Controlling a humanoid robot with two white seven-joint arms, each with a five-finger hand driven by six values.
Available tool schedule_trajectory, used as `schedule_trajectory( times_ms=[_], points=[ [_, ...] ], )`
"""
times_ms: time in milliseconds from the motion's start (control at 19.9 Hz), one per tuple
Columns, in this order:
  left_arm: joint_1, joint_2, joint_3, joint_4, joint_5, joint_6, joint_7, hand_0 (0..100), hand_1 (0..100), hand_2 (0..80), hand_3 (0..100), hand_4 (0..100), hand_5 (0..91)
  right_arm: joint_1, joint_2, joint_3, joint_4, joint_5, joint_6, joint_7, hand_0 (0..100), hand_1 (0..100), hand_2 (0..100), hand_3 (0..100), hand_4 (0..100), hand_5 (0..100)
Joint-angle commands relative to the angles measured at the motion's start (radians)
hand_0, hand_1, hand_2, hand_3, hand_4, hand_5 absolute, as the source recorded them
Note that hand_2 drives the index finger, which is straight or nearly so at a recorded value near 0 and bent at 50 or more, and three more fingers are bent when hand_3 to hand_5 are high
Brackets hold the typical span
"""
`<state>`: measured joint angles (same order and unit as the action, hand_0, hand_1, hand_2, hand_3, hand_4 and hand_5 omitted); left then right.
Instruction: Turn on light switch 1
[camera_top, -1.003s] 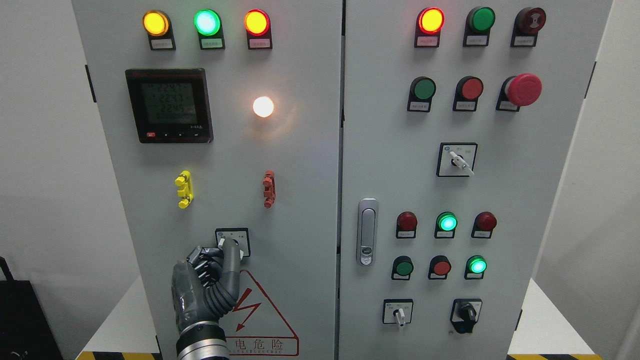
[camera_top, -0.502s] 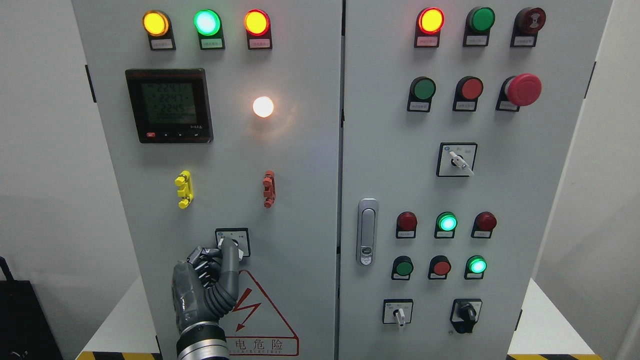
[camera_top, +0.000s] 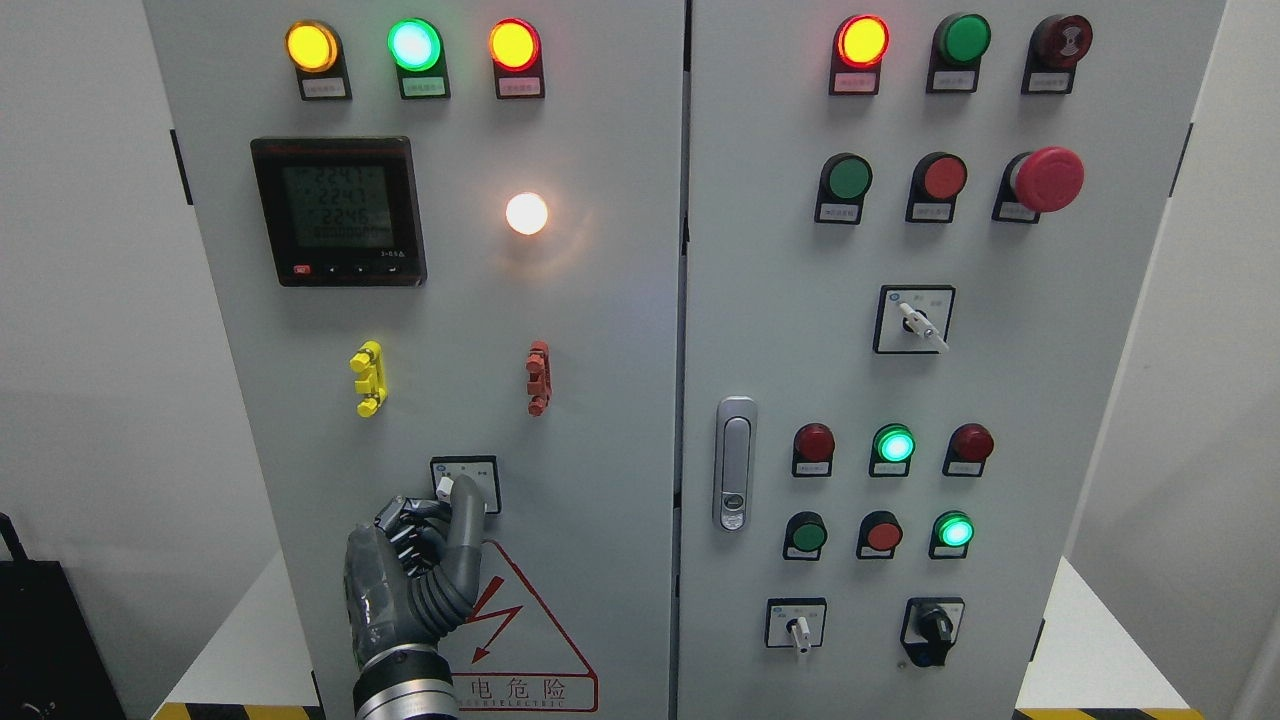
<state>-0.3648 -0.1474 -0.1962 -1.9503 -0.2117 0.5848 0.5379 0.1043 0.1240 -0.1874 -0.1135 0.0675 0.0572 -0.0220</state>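
A small rotary selector switch (camera_top: 445, 487) sits in a black-framed plate (camera_top: 487, 470) low on the left cabinet door. Its white lever tip points to the upper left. My left hand (camera_top: 450, 497) reaches up from the bottom edge. Its grey thumb (camera_top: 467, 505) lies over the knob's right side and the curled fingers (camera_top: 405, 515) press in from the left, so it is shut on the knob. Most of the knob is hidden by the thumb. A round white lamp (camera_top: 526, 213) above it glows. The right arm is out of view.
The left door also carries a digital meter (camera_top: 338, 211), three lit pilot lamps along the top, a yellow clip (camera_top: 368, 378) and a red clip (camera_top: 538, 377). The right door has a latch handle (camera_top: 734, 463), push buttons, an emergency stop (camera_top: 1046, 180) and more selector switches.
The thumb has slid a little to the right and down over the knob, and the white lever tip now shows more at the upper left. The white lamp stays lit throughout.
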Motion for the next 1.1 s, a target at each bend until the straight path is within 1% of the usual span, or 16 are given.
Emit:
schedule_trajectory(
  times_ms=[0,401,853,953,1053],
  points=[
    [0.003,0.0,0.0,0.002,0.0,-0.003,-0.006,25,44,65.7,100,98,88.2,0.0,-0.001,0.0,0.0,0.0,0.0,0.001,0,0,0,0,0,0],
    [0.013,0.003,-0.002,-0.004,0.0,-0.01,-0.004,21,43,66.2,100,98,88.3,0.0,0.0,0.0,0.0,0.0,0.0,0.001,0,0,0,0,0,0],
    [0.038,0.006,-0.008,-0.006,0.0,-0.019,-0.007,20,43,66.8,100,99,88.3,0.0,0.0,0.0,0.0,0.0,0.0,0.001,0,0,0,0,0,0],
    [0.041,0.006,-0.008,-0.007,0.002,-0.022,-0.007,20,41,67.1,100,99,88.3,0.0,0.0,0.0,0.0,0.0,0.0,0.001,0,0,0,0,0,0],
    [0.059,0.008,-0.011,-0.007,0.002,-0.046,-0.016,20,40,67.4,100,99,88.3,0.0,0.0,0.0,0.0,0.0,0.0,0.001,0,0,0,0,0,0]
  ],
)
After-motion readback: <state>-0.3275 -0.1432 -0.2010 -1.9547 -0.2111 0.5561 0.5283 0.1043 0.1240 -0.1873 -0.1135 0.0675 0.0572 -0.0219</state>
